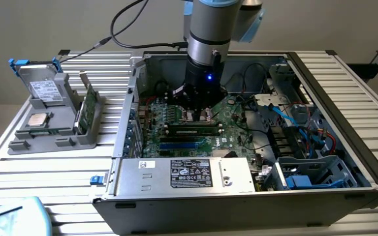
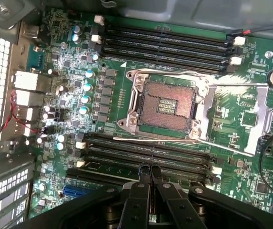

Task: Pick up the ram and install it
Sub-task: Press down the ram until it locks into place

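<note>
The ram (image 1: 192, 131), a slim green stick with black chips, lies along a slot on the motherboard (image 1: 235, 132) inside the open computer case (image 1: 346, 147). My gripper (image 1: 199, 117) hangs just behind it, low over the board. In the wrist view the two black fingers meet tip to tip, so my gripper (image 2: 149, 169) is shut with nothing between them. The tips hover over the nearer bank of long dark memory slots (image 2: 126, 157). I cannot tell whether they touch the stick. A second bank of slots (image 2: 165, 45) lies beyond the open, empty processor socket (image 2: 167, 105).
A silver power supply (image 1: 189, 174) fills the case's front. Blue and black cables (image 1: 294, 118) and drive bays crowd the exterior view's right. Outside the case, on the exterior view's left, a grey holder (image 1: 25, 142) carries a silver processor (image 1: 38, 119), an upright green card (image 1: 87, 105) and a drive (image 1: 45, 88).
</note>
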Controlling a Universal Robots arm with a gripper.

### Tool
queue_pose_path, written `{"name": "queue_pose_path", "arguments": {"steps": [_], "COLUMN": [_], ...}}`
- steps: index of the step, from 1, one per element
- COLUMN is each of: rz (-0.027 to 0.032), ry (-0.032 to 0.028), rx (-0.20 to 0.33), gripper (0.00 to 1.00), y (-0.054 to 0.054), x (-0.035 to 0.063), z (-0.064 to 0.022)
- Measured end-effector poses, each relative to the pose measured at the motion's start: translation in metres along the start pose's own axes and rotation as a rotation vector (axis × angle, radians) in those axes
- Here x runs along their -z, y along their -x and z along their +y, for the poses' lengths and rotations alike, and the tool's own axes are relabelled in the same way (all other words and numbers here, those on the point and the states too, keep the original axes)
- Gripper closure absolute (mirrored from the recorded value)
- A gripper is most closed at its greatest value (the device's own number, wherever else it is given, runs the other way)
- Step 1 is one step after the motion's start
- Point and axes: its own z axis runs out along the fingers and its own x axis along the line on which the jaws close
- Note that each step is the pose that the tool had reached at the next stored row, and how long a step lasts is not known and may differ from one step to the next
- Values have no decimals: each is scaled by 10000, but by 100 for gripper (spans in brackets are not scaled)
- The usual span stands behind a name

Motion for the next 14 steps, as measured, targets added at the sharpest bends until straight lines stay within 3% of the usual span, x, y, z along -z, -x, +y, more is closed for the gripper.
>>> {"name": "queue_pose_path", "arguments": {"steps": [7, 14], "rz": [-34, -36], "ry": [36, 40], "rx": [-865, -916], "gripper": [87, 87], "y": [0, -5], "x": [0, 1], "z": [0, -33]}}
